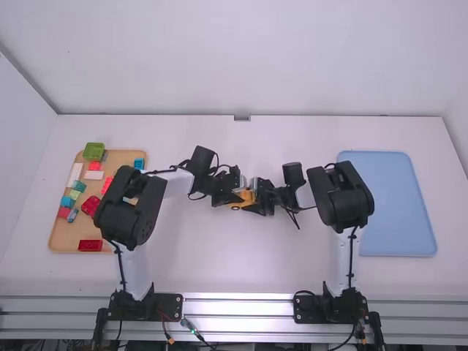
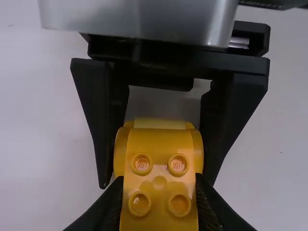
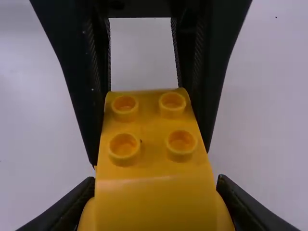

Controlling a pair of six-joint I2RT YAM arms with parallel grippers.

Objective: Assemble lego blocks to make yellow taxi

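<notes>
In the high view my left gripper (image 1: 232, 197) and my right gripper (image 1: 262, 197) meet at the table's middle, with the yellow taxi piece (image 1: 244, 198) between them. The left wrist view has my left gripper (image 2: 159, 204) shut on the studded end of the yellow piece (image 2: 159, 180); the right gripper's fingers stand around its far end. In the right wrist view my right gripper (image 3: 155, 207) is shut on the rounded end of the yellow piece (image 3: 151, 159), and the left gripper's fingers flank the four studs.
A wooden tray (image 1: 64, 238) at the left holds several loose blocks, among them a green block (image 1: 93, 151) and a dark red block (image 1: 90, 246). A blue tray (image 1: 395, 205) lies at the right, beside the right arm.
</notes>
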